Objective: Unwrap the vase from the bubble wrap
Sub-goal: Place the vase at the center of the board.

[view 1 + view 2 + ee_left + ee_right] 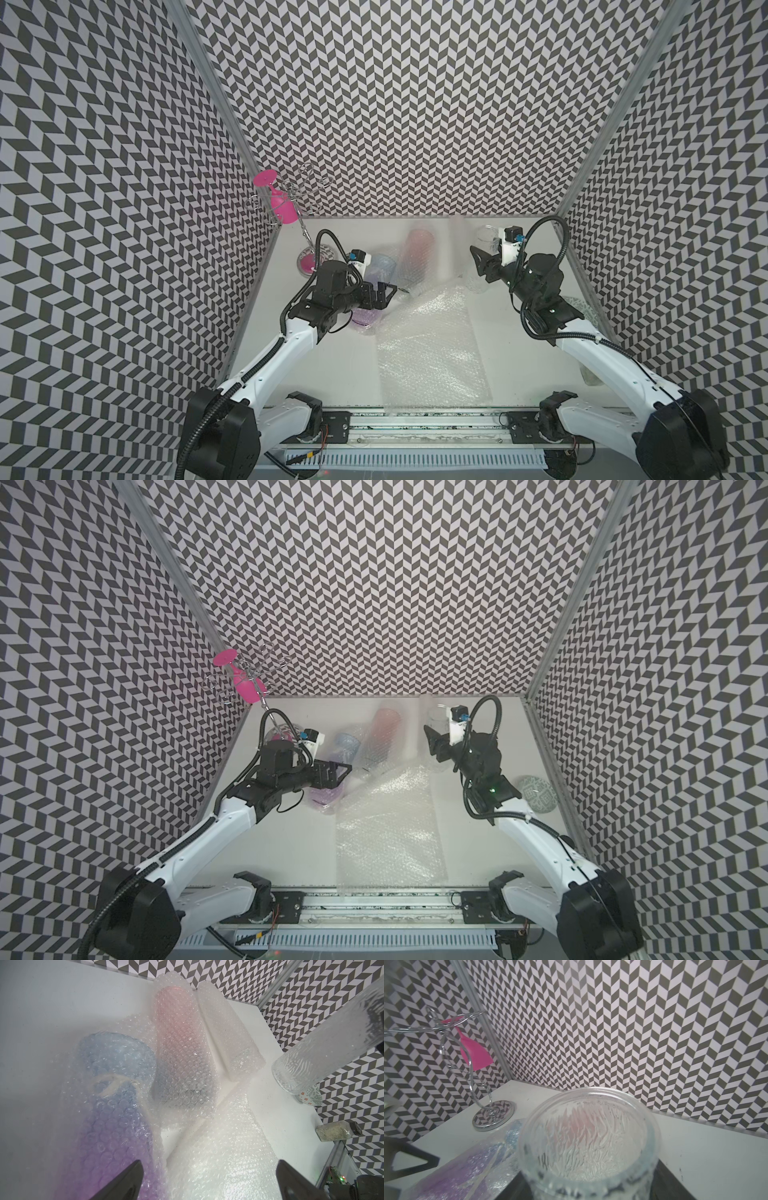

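Nearest me, a loose sheet of bubble wrap (428, 353) lies flat on the table. Its long side runs from the front edge toward the back wall, and it wraps nothing. At its far corner my left pincer (388, 293) hangs empty with jaws spread wide, one finger above the sheet and the other above the purple part of the blue-purple wrapped vase (112, 1095). That vase lies on its side with its long axis pointing away from me and leaning slightly right, purple end near, blue end far. It sits just under this pincer and well apart from my right one, so I judge the left arm should take it, biting the wrap along the vase's flank. Farther back lies the pink wrapped vase (178, 1043), roughly parallel, its wrap touching the first. Farthest, my right pincer (484, 266) is clamped round the bare clear glass vase (324, 1043), held up off the table.
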Robot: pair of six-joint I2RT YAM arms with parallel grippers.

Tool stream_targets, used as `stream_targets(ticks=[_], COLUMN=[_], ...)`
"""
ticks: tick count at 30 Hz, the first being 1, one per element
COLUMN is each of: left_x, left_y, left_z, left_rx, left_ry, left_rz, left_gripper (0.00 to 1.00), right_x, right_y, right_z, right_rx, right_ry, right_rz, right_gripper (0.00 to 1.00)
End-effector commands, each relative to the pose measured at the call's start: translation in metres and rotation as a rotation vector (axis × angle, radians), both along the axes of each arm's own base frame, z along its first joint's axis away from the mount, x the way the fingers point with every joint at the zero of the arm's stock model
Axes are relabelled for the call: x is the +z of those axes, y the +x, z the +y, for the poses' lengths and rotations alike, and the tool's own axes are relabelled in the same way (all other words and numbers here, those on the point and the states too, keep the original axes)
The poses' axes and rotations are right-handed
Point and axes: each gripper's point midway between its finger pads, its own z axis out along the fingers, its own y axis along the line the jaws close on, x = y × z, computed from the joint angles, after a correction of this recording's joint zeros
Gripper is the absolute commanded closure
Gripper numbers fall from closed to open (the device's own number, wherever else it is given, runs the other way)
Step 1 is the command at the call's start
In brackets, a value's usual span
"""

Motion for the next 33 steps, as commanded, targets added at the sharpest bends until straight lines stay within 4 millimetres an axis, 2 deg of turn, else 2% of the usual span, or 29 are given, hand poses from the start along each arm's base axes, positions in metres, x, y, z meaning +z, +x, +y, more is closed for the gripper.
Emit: stream_targets(ticks=[1, 8, 12, 17, 22, 27, 30, 33], left_x=[0.003, -0.004, -0.004, -0.011, -0.020, -0.017, -0.017, -0.017], left_y=[-0.006, -0.014, -0.011, -0.011, -0.008, 0.002, 0.009, 0.014], left_z=[-0.010, -0.027, -0.032, -0.040, -0.041, -0.045, -0.046, -0.047], left_rx=[-0.054, -0.122, -0.129, -0.145, -0.126, -0.110, -0.097, -0.092], left_ry=[-0.004, 0.020, 0.011, -0.001, 0.002, -0.018, -0.009, -0.006], left_rz=[0.010, 0.039, 0.063, 0.121, 0.160, 0.162, 0.168, 0.166], left_gripper=[0.00, 0.00, 0.00, 0.00, 0.00, 0.01, 0.00, 0.00], right_x=[0.071, 0.071, 0.059, 0.038, 0.017, -0.002, -0.010, -0.018], right_y=[0.016, 0.062, 0.090, 0.121, 0.149, 0.170, 0.175, 0.175], right_z=[-0.025, -0.074, -0.100, -0.121, -0.127, -0.128, -0.126, -0.125], right_rx=[-0.080, -0.209, -0.264, -0.304, -0.297, -0.288, -0.278, -0.273], right_ry=[0.070, 0.054, 0.036, 0.016, 0.017, 0.031, 0.044, 0.048], right_rz=[-0.231, -0.268, -0.276, -0.287, -0.290, -0.279, -0.270, -0.268], right_gripper=[1.00, 1.00, 1.00, 1.00, 1.00, 1.00, 1.00, 0.93])
